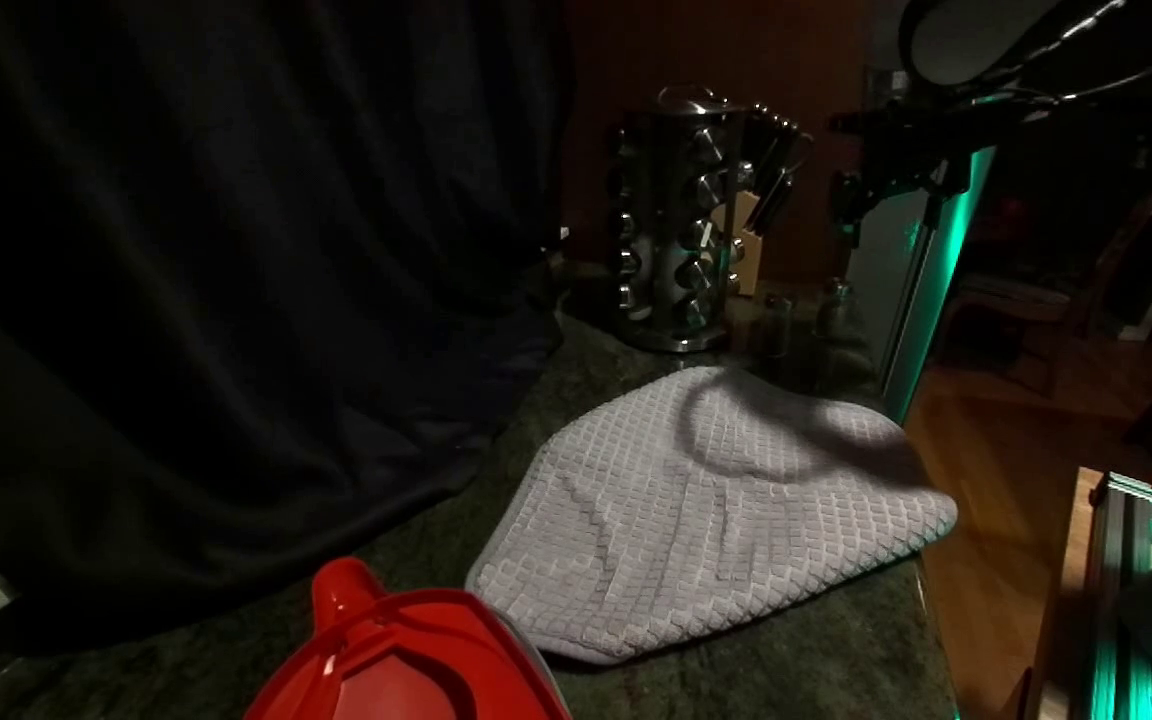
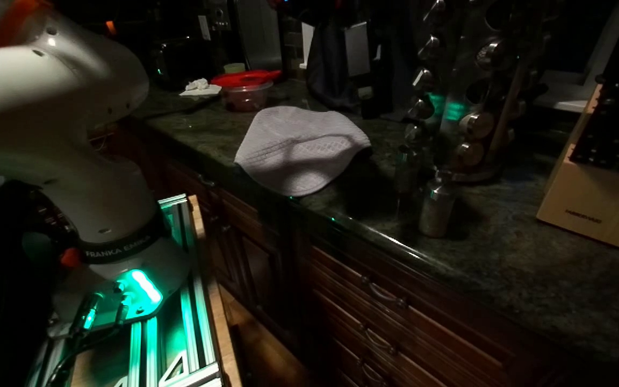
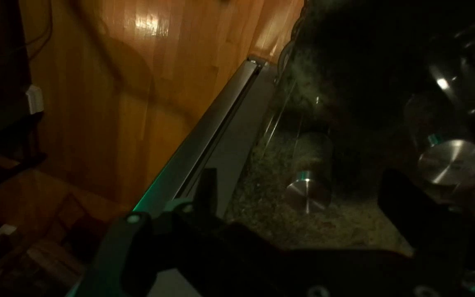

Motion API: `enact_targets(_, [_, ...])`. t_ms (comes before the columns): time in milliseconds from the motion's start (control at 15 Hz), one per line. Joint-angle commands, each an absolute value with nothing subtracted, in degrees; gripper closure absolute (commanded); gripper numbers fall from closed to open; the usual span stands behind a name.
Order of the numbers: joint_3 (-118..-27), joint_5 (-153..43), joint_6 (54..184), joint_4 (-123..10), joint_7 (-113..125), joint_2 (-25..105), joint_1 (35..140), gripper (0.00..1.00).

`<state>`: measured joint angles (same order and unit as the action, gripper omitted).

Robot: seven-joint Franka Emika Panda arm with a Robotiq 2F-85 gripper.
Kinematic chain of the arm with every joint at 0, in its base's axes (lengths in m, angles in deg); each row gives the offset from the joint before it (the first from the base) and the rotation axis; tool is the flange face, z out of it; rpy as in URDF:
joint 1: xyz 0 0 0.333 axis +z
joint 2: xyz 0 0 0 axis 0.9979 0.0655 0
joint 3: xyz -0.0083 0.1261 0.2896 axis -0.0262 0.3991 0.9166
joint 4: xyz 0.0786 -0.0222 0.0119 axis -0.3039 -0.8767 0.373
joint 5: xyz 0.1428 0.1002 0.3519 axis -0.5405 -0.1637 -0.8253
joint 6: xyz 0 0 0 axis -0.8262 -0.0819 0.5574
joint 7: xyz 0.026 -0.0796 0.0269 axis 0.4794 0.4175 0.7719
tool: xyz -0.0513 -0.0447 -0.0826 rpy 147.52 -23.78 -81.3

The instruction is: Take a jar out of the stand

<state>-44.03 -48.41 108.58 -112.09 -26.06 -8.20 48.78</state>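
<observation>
Jaws wide apart, gripping nothing | stand (image 1: 671, 230) set back from front edge of counter (image 2: 530, 258) | jar (image 2: 436, 209) outside stand, upright near that edge | risk: gripper (image 3: 298, 175) lowered off-centre could knock it floorward; height above cap (image 3: 308, 197) hard to judge in gloom

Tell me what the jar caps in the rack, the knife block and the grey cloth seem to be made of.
Jar caps: probably metal, polished-looking, given their sharp silvery glints; coated plastic is possible.
Knife block: likely wood, smooth, from its plain tan faces.
Grey cloth: matte fabric, by its raised grid and soft creases; fibre unclear.
</observation>
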Motion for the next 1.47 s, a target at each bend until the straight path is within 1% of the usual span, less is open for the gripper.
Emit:
enact_targets(0, [-56.0, -48.9, 102.5, -110.6, -19.6, -6.1, 60.5, 0.00])
enact_targets(200, [-62.1, -48.9, 100.1, -109.6, -17.0, -6.2, 66.1, 0.00])
enact_targets(467, [-66.2, -49.8, 101.0, -108.9, -15.0, -6.5, 69.9, 0.00])
enact_targets(1400, [-71.4, -54.1, 101.7, -105.3, -10.4, -7.3, 73.3, 0.00])
